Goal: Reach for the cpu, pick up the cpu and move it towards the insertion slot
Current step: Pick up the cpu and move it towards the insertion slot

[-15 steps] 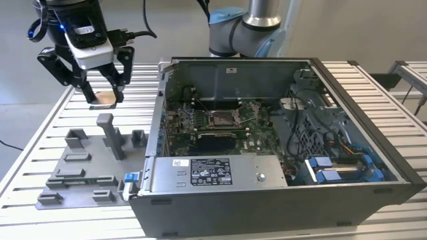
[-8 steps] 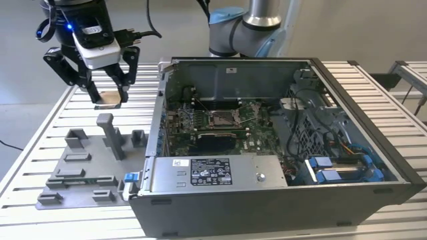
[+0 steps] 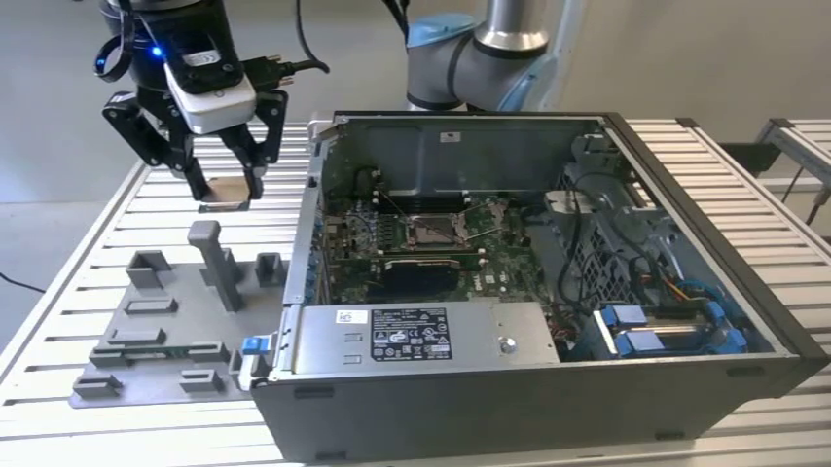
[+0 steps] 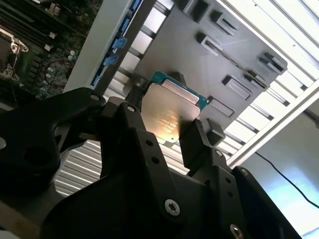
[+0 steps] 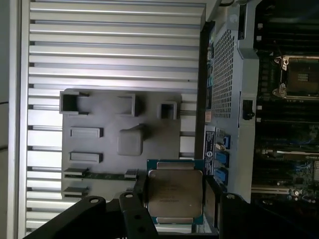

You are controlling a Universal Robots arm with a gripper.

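Observation:
The cpu [image 3: 226, 191] [image 4: 168, 113] [image 5: 174, 193], a thin square plate with a silvery top and a teal edge, hangs in the air between the black fingers of my gripper [image 3: 226, 195] [image 4: 167, 124] [image 5: 174, 199], which is shut on its two sides. In the exterior view it is held above the slatted table, over the far end of the grey fixture plate [image 3: 143, 321] and off the computer case's left wall. The insertion slot [image 3: 433, 230] [image 5: 300, 77], a shiny metal-framed square socket, lies on the green board inside the open case, well to the exterior view's right of the gripper.
The open computer case [image 3: 546, 389] fills the table's right half, its left wall [image 3: 311, 195] standing between gripper and board. Upright grey blocks [image 3: 208, 253] rise from the fixture plate under the gripper. A robot base [image 3: 481, 58] stands behind the case.

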